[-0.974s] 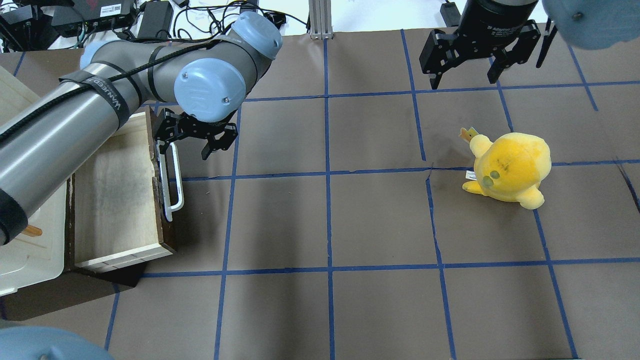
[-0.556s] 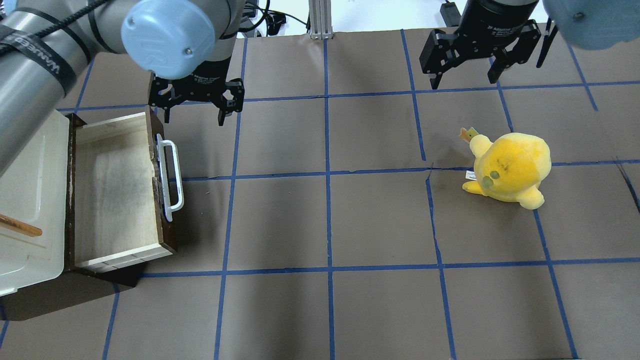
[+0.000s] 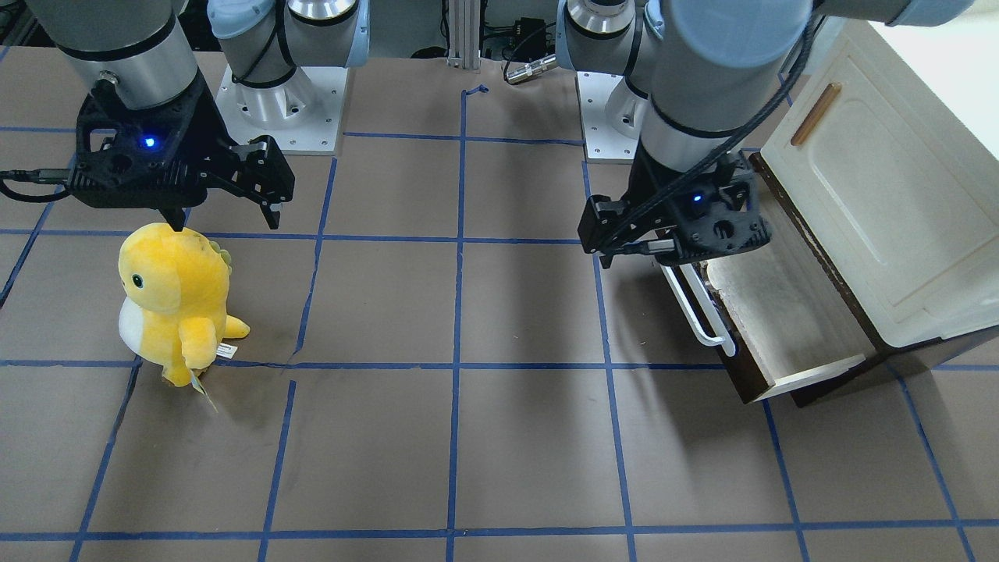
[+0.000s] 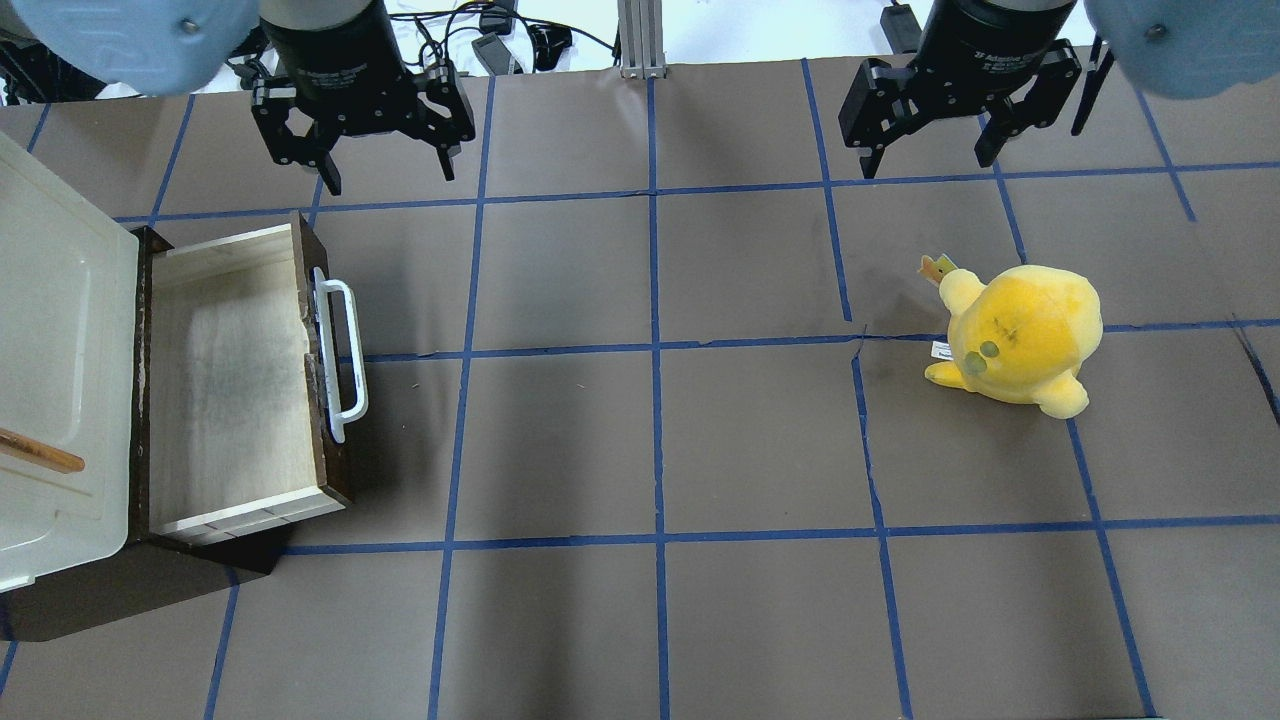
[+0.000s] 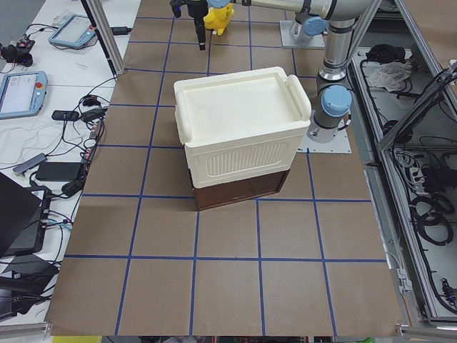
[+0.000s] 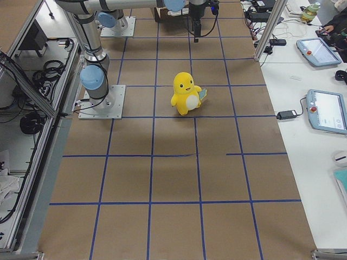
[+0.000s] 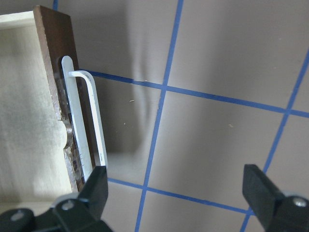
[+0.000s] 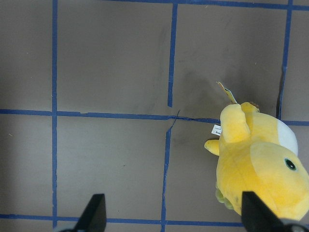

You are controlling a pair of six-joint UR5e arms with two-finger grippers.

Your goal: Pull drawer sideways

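The drawer [image 4: 230, 380] stands pulled out from under the cream-white box, its pale wooden inside bare. Its dark brown front panel [image 4: 318, 300] carries the long white bar handle [image 4: 343, 355], which also shows in the front-facing view [image 3: 700, 308] and the left wrist view [image 7: 88, 121]. My left gripper [image 4: 388, 178] is open and empty, clear of the handle, over bare table beyond the drawer's far end. Its fingers [image 7: 96, 186] frame empty table. My right gripper [image 4: 928, 165] is open and empty, above and behind the yellow plush.
The big cream-white plastic box [image 4: 50, 330] sits on a dark brown cabinet [image 4: 100, 590] at the table's left edge, with a wooden stick [image 4: 40, 452] on its lid. A yellow plush toy [image 4: 1015, 340] stands on the right half, also in the right wrist view [image 8: 260, 164].
My left gripper has moved from the handle's far end up and back toward the robot's base, open all along. The drawer has not moved. The right arm is still.
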